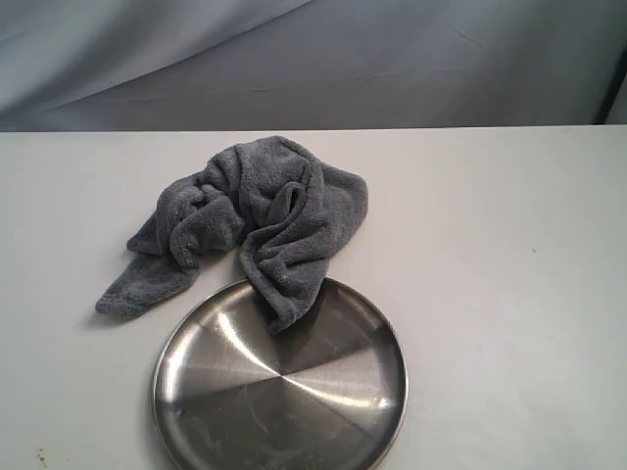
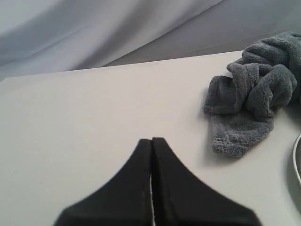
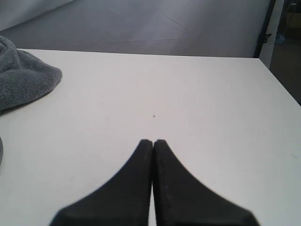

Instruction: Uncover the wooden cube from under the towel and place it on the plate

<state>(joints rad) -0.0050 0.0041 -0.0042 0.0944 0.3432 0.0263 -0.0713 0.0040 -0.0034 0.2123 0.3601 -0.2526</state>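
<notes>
A dark grey fluffy towel (image 1: 257,223) lies bunched up in the middle of the white table, one end draped over the far rim of the round steel plate (image 1: 372,411) in front of it. The wooden cube is hidden from every view. Neither gripper shows in the exterior view. My left gripper (image 2: 152,140) is shut and empty over bare table, with the towel (image 2: 249,103) off to one side of it. My right gripper (image 3: 153,141) is also shut and empty above bare table; a towel edge (image 3: 23,77) lies well away from it.
The white table (image 1: 509,255) ends at a far edge (image 1: 490,128) against a grey draped backdrop (image 1: 313,59). A thin arc of the plate rim (image 2: 297,160) shows beside the towel in the left wrist view.
</notes>
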